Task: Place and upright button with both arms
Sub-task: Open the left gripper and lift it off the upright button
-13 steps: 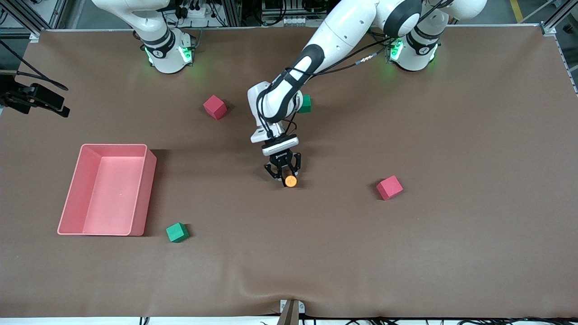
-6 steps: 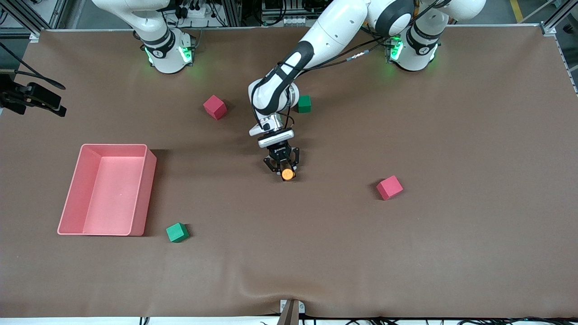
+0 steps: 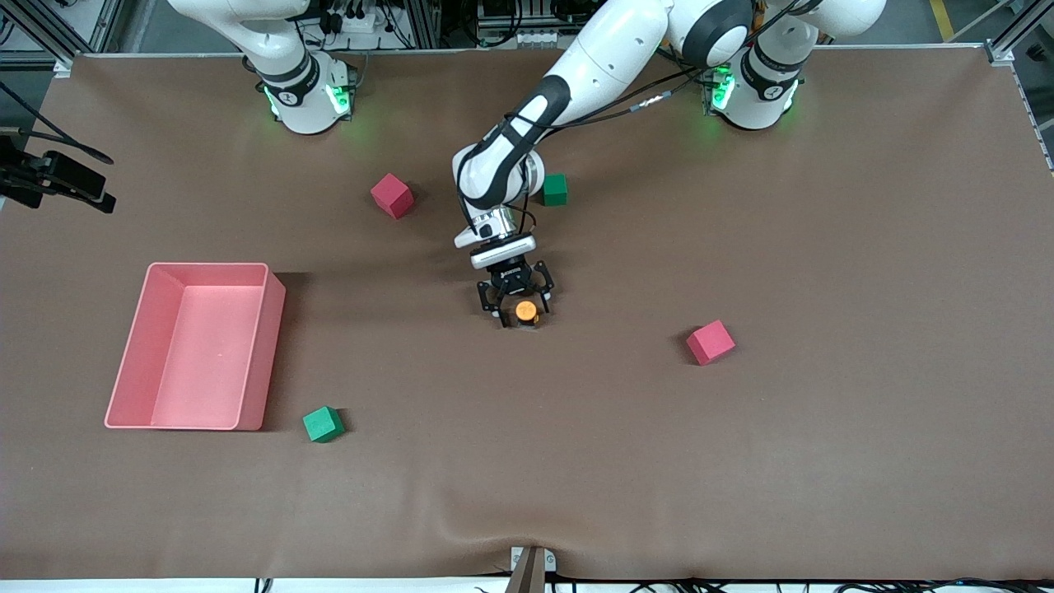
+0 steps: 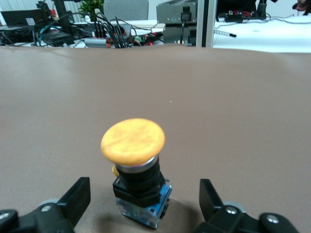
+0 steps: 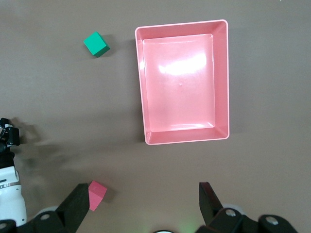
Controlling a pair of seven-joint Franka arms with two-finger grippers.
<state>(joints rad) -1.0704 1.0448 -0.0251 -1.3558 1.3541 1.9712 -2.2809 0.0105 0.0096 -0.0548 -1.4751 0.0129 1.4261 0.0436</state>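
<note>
The button [image 3: 525, 310] stands upright on the brown table near its middle, orange cap up, black body on its bluish end. In the left wrist view the button [image 4: 132, 141] sits between the fingers. My left gripper [image 3: 522, 315] is low over the table and open around it, with a gap on each side; it also shows in its own wrist view [image 4: 142, 201]. My right gripper [image 5: 143, 206] is open and empty. It waits high over the table between the right arm's base and the pink tray [image 5: 221, 82].
The pink tray [image 3: 257, 346] lies toward the right arm's end. Pink cubes [image 3: 392, 195] [image 3: 711, 342] and green cubes [image 3: 323, 424] [image 3: 555, 189] are scattered around. The right wrist view shows one green cube [image 5: 96, 44] and one pink cube [image 5: 97, 193].
The left gripper held the button on its side, brought it down onto the table, then opened. The button now stands free and upright. The right arm has hardly moved.
</note>
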